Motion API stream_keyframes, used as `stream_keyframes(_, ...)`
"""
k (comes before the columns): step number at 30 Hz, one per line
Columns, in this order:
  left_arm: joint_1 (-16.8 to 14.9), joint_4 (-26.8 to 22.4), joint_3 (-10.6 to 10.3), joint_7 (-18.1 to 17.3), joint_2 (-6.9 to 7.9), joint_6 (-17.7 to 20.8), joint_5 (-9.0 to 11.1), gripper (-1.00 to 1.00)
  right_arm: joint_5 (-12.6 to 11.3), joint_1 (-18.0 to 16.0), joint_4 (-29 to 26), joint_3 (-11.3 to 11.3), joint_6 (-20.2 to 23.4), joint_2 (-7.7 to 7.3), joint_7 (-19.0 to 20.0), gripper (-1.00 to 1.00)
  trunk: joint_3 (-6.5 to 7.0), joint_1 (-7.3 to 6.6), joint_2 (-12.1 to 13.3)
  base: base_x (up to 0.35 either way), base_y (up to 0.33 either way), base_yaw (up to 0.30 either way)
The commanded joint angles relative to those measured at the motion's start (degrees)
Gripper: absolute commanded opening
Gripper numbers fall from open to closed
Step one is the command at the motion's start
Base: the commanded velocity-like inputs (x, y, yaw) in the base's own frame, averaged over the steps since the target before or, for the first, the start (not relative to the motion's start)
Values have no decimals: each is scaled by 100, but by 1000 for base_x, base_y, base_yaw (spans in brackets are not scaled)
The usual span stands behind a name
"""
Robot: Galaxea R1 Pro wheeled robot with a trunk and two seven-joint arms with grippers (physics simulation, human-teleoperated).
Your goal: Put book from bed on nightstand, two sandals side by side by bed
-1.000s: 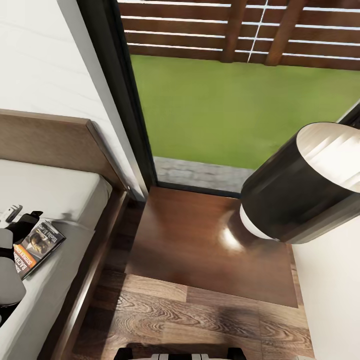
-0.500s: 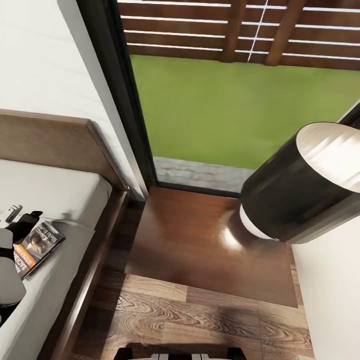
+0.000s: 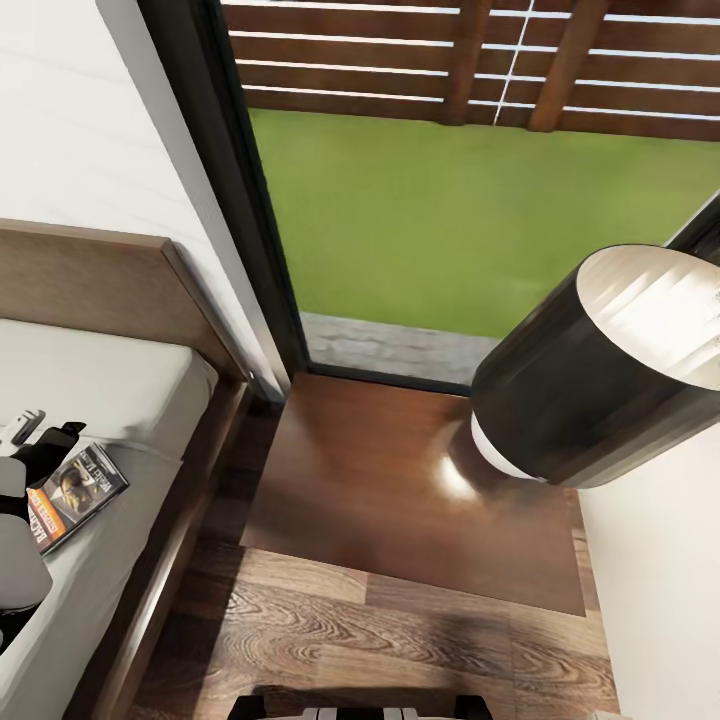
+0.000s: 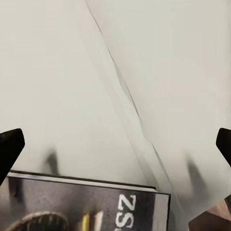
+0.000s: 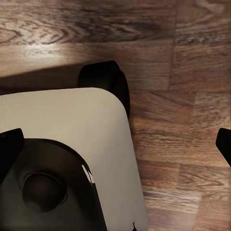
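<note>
Bedroom corner, seen from the head camera. The bed (image 3: 150,520) is occupying the left of the view — dark wooden frame and headboard, pale grey mattress. The book (image 3: 75,495) is lying flat on the mattress near the bed's outer edge, cover up, orange strip and white lettering showing. The left gripper (image 3: 40,432) is hovering at the book's far corner, its dark fingertips just above or against the cover; contact cannot be told from here. In the left wrist view the book's (image 4: 86,204) cover is sitting close under the camera on the grey sheet, with the two fingertips (image 4: 9,147) standing wide apart at the picture's edges and nothing between them — jaws spread, not clamped on anything.

The nightstand (image 3: 400,490) is standing just beside the bed, its glossy reddish-brown top catching a bright highlight. Its back edge is meeting the tall dark-framed window (image 3: 250,200), through which grass and a slatted wooden fence are showing. A dark cylindrical lamp shade (image 3: 590,370) with a pale inside is hanging over the nightstand's right part. Wood-plank floor (image 3: 380,640) is running in front of the nightstand.

The right wrist view is looking down at the plank floor and at the robot's own base (image 5: 67,159), white with a dark wheel beside it. The right gripper's (image 5: 115,144) fingertips are showing well apart at either edge, holding nothing.
</note>
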Motion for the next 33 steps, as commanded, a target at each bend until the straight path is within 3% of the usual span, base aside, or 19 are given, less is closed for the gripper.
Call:
stream_keyframes(1,-6,-6,26,-15,-2,37,34,100,-40,-6,9,-11,-2,-1,30,100,-3,0,-2,0,0,0)
stream_keyframes(22,-6,-6,26,-13,3,37,34,100,-40,-2,9,-12,-2,-1,29,100,-3,0,-2,0,0,0)
stream_keyframes(25,-6,-6,26,-14,5,37,34,100,-40,-4,9,-12,-2,-1,31,100,51,-66,119,0,0,0)
stream_keyframes(33,-6,-6,26,-13,7,37,34,100,-40,-3,9,-12,-2,-1,29,100,51,-66,119,0,0,0)
